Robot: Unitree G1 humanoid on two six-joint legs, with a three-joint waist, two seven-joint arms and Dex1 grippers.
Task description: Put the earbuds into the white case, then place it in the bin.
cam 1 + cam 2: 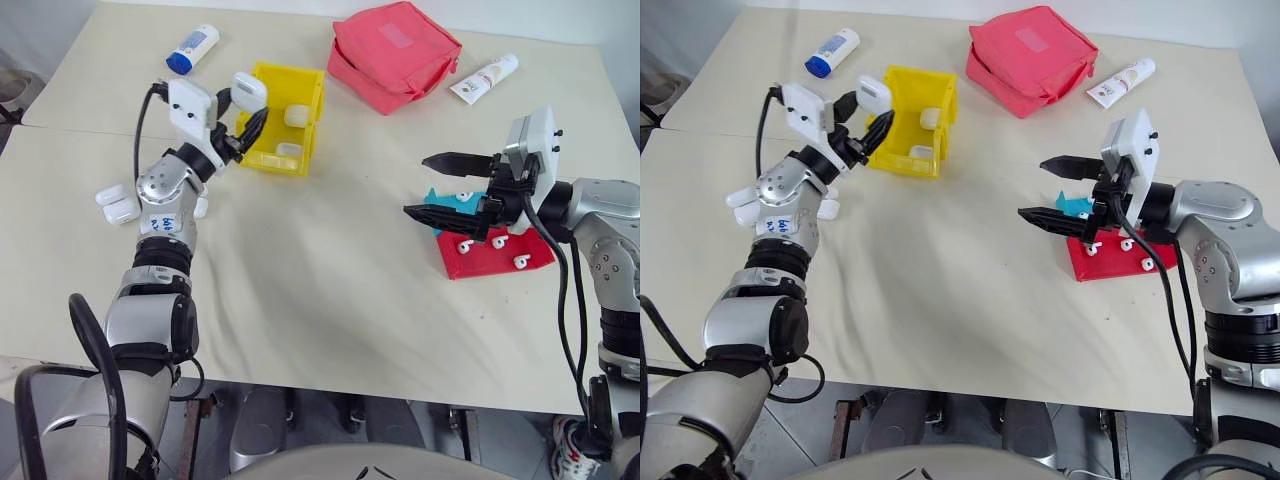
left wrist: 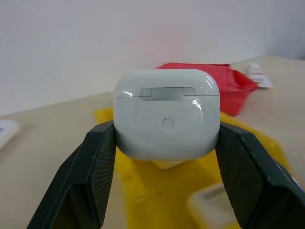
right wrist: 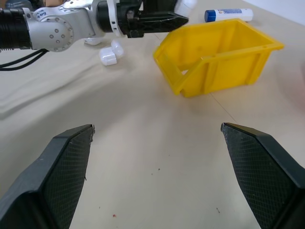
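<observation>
Up close, white case [image 2: 167, 114] hinge-side toward wrist camera.

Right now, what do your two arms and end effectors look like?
Both arms are silver metal with black joint bands and black cables. Each wrist carries a white camera box. The left end effector and right end effector have two black, cross-hatched fingers. The left forearm bears a blue-inked label.

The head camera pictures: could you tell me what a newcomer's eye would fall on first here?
First, the left gripper holding a closed white case just beside the yellow bin, which already holds two cases. Next, the right gripper standing open and empty above the red tray with loose earbuds.
</observation>
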